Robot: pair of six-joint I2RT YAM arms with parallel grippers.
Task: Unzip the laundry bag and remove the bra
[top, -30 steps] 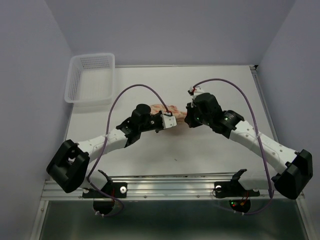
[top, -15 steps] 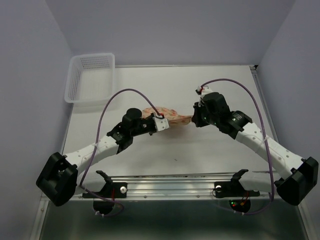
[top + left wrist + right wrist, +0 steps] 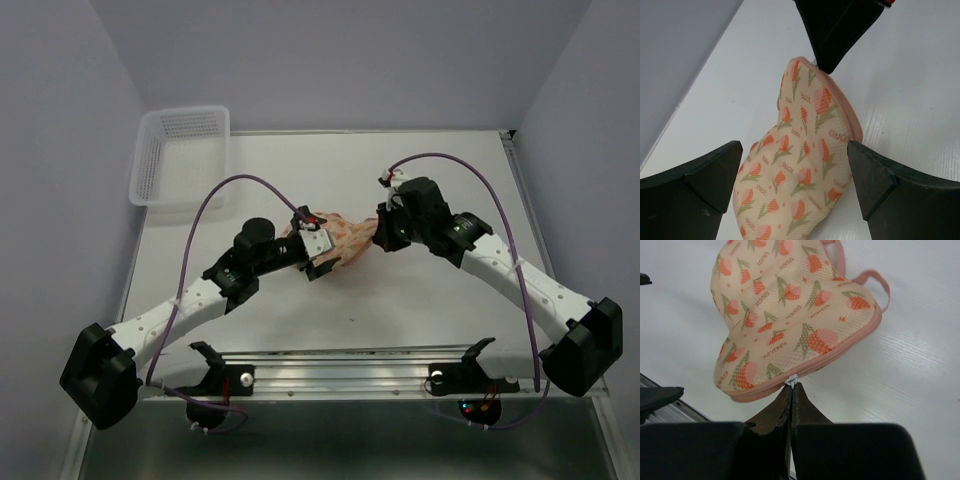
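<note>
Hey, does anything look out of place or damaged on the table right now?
Nothing spilled or damaged. The laundry bag lies bunched between the arms, zipper closed where visible; the right gripper pinches its zipper pull, the left gripper open around it.

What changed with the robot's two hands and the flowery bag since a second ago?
The left gripper let go of the laundry bag, slid back a little and opened wide, now straddling it. The right gripper swung right, then returned, and stays pinched on the zipper pull. The white basket has not moved.
</note>
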